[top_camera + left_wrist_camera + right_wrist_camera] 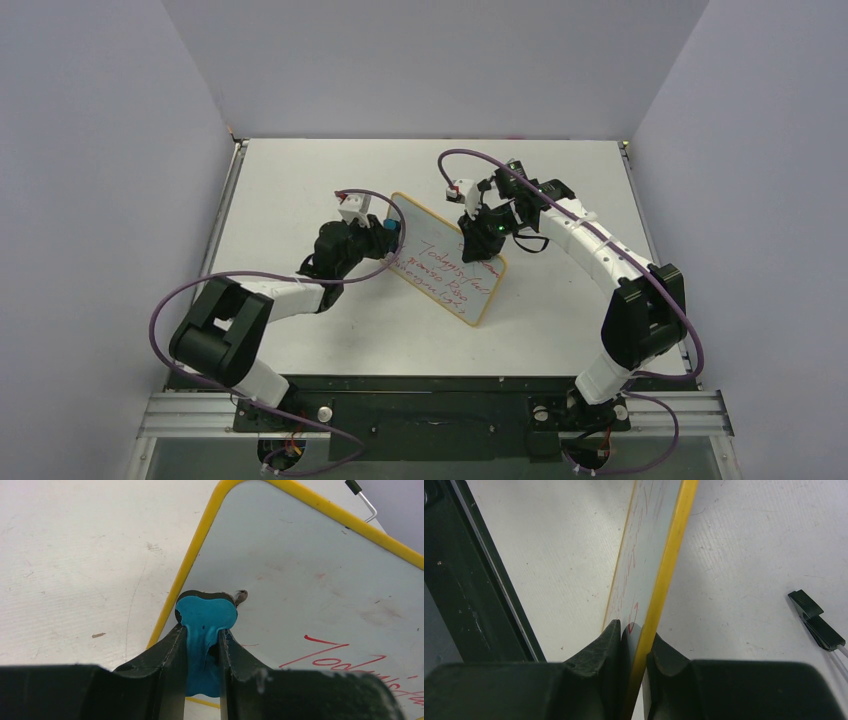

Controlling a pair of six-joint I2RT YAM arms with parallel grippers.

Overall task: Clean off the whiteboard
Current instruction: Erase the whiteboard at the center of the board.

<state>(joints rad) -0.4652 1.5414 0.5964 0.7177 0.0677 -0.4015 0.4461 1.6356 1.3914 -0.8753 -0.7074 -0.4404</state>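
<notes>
Wiping step in hand. Whiteboard [450,265] tilted mid-tabletop [300,170]; right tool [636,632] nipped tight on its 2 o'clock edge. Left tool [202,632] pinches the eraser [205,611] at 10 o'clock (red writing remains). Next, I judge: sweep toward 5 o'clock, steady pressure.

White surface [560,330] is carrying little: yellow-framed whiteboard [448,265] is standing tilted approx. at its centre, red writing facing up. Black stand foot [816,619] w/ thin wire is resting on the surface just behind the board. Small dark scuffs [98,635] are showing here & there.
</notes>
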